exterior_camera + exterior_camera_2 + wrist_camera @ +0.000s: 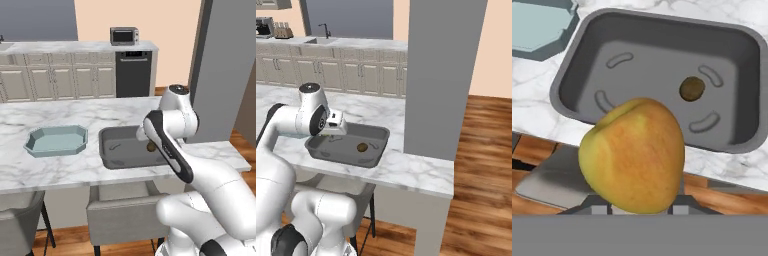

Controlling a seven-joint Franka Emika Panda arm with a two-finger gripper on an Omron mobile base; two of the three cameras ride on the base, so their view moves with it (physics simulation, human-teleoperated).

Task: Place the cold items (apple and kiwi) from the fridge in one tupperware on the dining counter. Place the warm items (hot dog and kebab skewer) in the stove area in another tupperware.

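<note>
A marble counter (60,170) is faced, bearing a grey tub (582,70) and, beside it, a pale blue tub (56,141). The kiwi (692,88) already lies on the grey tub's floor. The apple (633,155) is held in the gripper (639,207), whose jaws are spread wide around it, above the tub's near edge. The cold-items step appears nearly done; next, the apple should be carried over the tub's floor, lowered beside the kiwi and released.

Arm (170,145) bent forward, gripper (639,207) clamping apple (634,155)
</note>
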